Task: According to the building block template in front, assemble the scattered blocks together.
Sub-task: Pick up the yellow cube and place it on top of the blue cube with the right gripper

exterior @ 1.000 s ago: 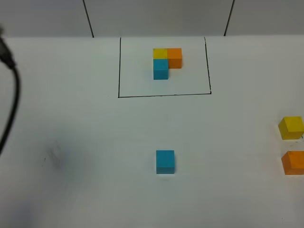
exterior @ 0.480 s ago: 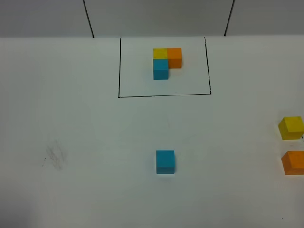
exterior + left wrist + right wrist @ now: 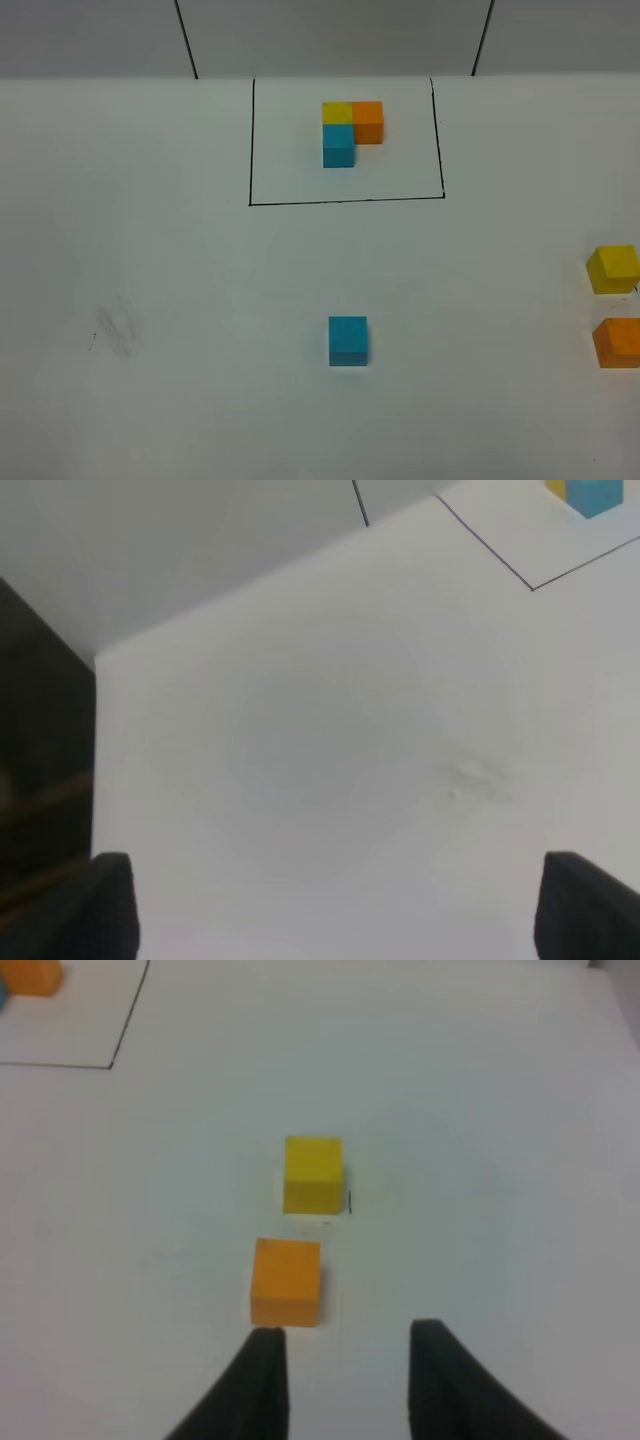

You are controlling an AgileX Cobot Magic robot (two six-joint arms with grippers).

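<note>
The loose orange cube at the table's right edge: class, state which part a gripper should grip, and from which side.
Grip the small orange cube from straight above, on the two opposite side faces that do not face the small yellow cube. It sits flat, and those faces have bare table beside them.

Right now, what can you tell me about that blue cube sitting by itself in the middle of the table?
The blue cube is small, plain sky-blue, matte and sharp-edged, maybe painted wood or plastic. It rests flat on the white table, upright, its sides roughly square to the black-framed template farther back. It stands alone; only the table touches it.
</note>
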